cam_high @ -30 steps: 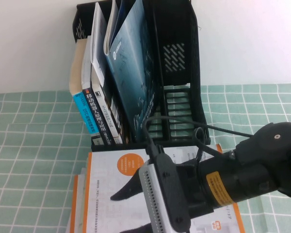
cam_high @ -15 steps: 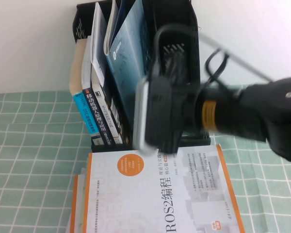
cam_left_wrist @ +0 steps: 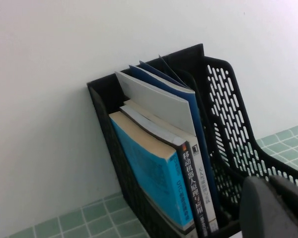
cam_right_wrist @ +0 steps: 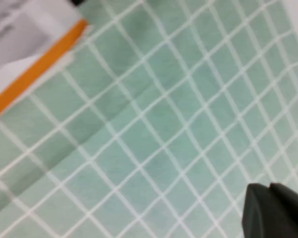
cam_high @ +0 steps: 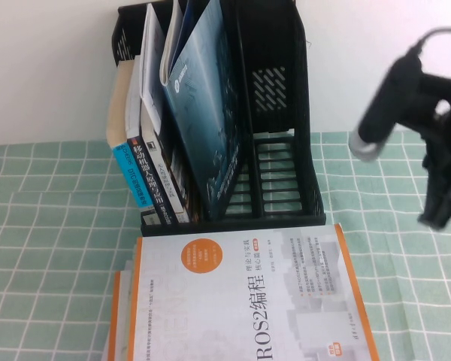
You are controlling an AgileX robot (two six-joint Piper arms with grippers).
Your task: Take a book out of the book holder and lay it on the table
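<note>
Left gripper (cam_left_wrist: 275, 208): only a dark rounded part of it showed at the edge of the left wrist view, near the holder; it did not appear in the high view, and its fingers were shut on nothing.
Book holder (cam_high: 282, 113): a black slotted rack stood upright at the back of the tabletop (cam_high: 52, 226) against the white wall; its left compartments held books, its right compartment looked empty.
Books in holder (cam_high: 154, 162): several stood on end, leaning a little; a blue-covered book (cam_high: 203, 105) leaned across the middle divider.
Spine writing: the light blue spine (cam_high: 133, 177) and the dark spine beside it carried Chinese characters; "OTC" could be made out on the blue one in the left wrist view, the rest was too small to read.
Laid book (cam_high: 248, 293): a white book with orange edges lay flat on the tabletop just in front of the holder, on top of what looked like other orange-edged books.
Cover writing: "ROS2" followed by Chinese characters, with an orange disc of small print near one corner.
Progress: judged complete, or nearly so, since a book lay flat and nothing held it.
Right gripper (cam_high: 440, 199): raised at the right, well apart from the book, holding nothing; how far its fingers stood apart could not be told.
</note>
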